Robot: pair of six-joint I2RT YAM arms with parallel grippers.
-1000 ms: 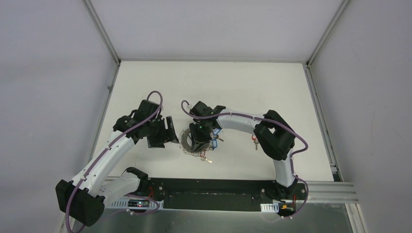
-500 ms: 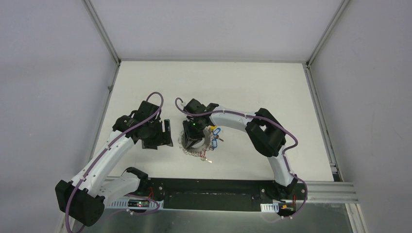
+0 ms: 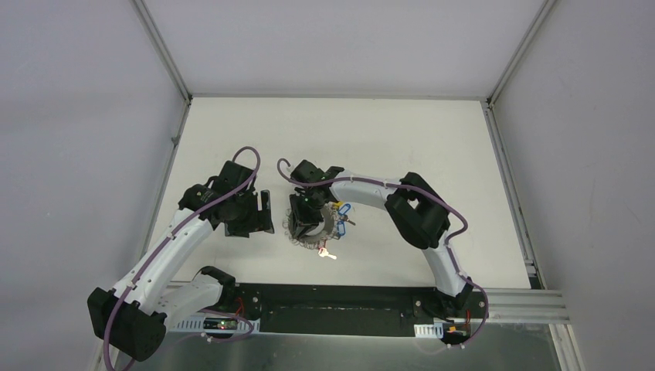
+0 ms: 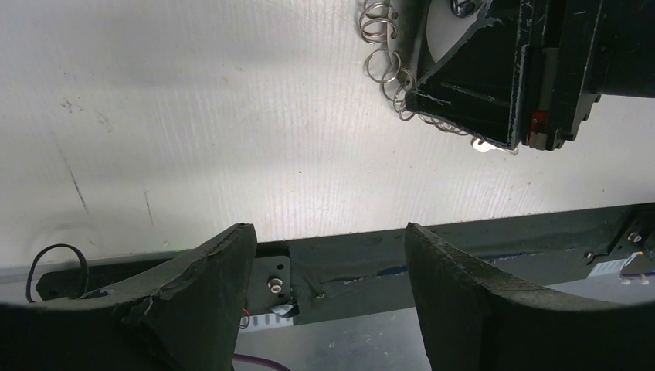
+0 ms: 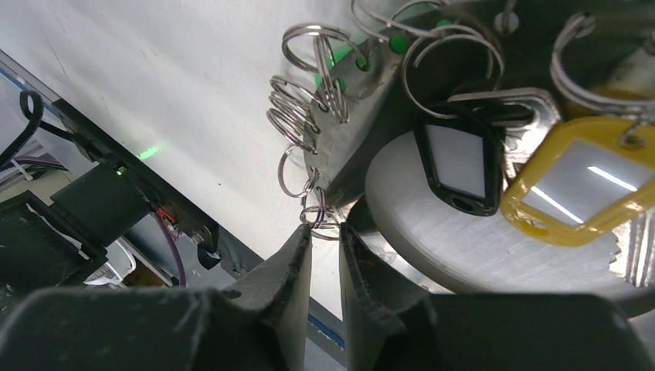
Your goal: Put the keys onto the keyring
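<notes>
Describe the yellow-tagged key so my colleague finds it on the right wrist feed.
Find the large dark grey metal keyring fringed with silver split rings, just ahead of the right gripper. Inside its rim lie a dark-framed roughly rectangular plastic key tag and, beside it, yours: the yellow-framed tag.

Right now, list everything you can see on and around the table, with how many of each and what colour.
keyring: one, dark grey, mid-table under the right gripper
split rings: many, silver, fringing the keyring's rim
yellow-tagged key: one, lying inside the keyring
dark-tagged key: one, beside the yellow one
loose key: one, silver, tag colour unclear, on the table at the keyring's near side
table: one, white
base rail: one, black, near edge
left gripper: one, black, open and empty, left of the keyring
right gripper: one, black, nearly closed, tips at one split ring; grip unclear
</notes>
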